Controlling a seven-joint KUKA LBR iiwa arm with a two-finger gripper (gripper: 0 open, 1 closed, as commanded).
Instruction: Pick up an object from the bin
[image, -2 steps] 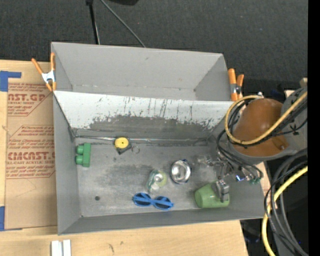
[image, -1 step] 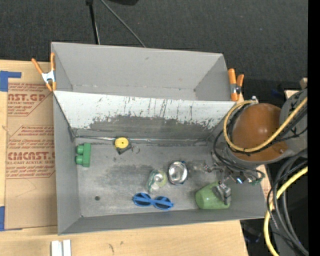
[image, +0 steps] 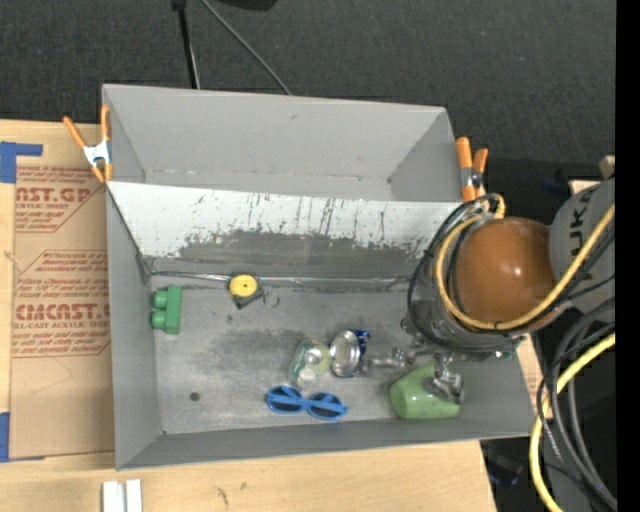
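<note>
My gripper (image: 445, 378) hangs low at the bin's right front corner, beneath the arm's orange dome. It is right over the upper right part of a pale green lump (image: 413, 401) that lies against the front wall. I cannot tell whether it touches the lump. Just left of the gripper lies a shiny silver round thing with a blue part (image: 347, 352), and beside that a clear, greenish piece (image: 309, 363). A blue thing with two flat loops (image: 305, 403) lies near the front wall, left of the green lump.
A small yellow disc (image: 242, 288) rests by the back wall at the left. A green two-knob block (image: 167, 309) stands against the left wall. The bin's right wall is close beside the gripper, and the arm's cables loop round the dome.
</note>
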